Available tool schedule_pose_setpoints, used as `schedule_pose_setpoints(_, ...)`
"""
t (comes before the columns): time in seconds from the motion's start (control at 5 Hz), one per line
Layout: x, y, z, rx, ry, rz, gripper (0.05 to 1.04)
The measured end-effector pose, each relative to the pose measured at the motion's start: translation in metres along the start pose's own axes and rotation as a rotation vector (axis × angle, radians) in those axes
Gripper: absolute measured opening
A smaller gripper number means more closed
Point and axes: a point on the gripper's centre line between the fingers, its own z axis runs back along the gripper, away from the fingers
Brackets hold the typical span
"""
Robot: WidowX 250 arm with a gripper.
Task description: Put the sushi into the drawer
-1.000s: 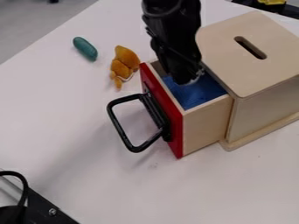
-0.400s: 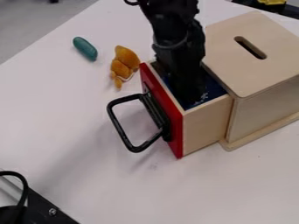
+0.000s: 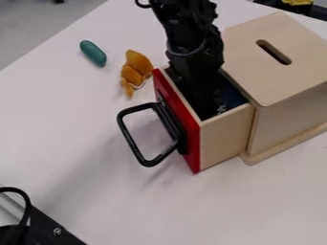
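The drawer (image 3: 226, 136) is pulled out of a wooden box, with a red front and a black wire handle on its left side. My gripper (image 3: 207, 105) hangs down into the drawer, its lower end below the rim and over the dark blue bottom. A small white-patterned patch shows beside its tip; whether this belongs to the sushi I cannot tell. The gripper's own body hides most of the drawer's inside.
Left of the drawer's back corner lies an orange plush toy (image 3: 134, 71), and a teal oblong object (image 3: 93, 52) lies farther left. The wooden box (image 3: 275, 72) with a slotted top stands right. Black hardware (image 3: 45, 227) occupies the lower left corner.
The gripper has moved down deeper into the drawer since the earliest frame, covering more of the blue bottom. The drawer, box and toys have stayed put.
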Motion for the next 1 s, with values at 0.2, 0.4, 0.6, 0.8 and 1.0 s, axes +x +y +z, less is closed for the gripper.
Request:
schedule_pose_setpoints(0.2, 0.001, -0.002, 0.009, -0.010, -0.015, -0.011, 1.005)
schedule_pose_setpoints(0.4, 0.000, -0.004, 0.018, -0.035, -0.023, -0.004, 1.000)
schedule_pose_setpoints(0.6, 0.006, -0.001, 0.045, -0.027, -0.079, 0.007, 1.000)
schedule_pose_setpoints(0.8, 0.008, 0.008, 0.078, -0.007, -0.136, 0.028, 1.000)
schedule_pose_setpoints(1.0, 0.009, 0.010, 0.082, 0.000, -0.148, 0.031, 1.000)
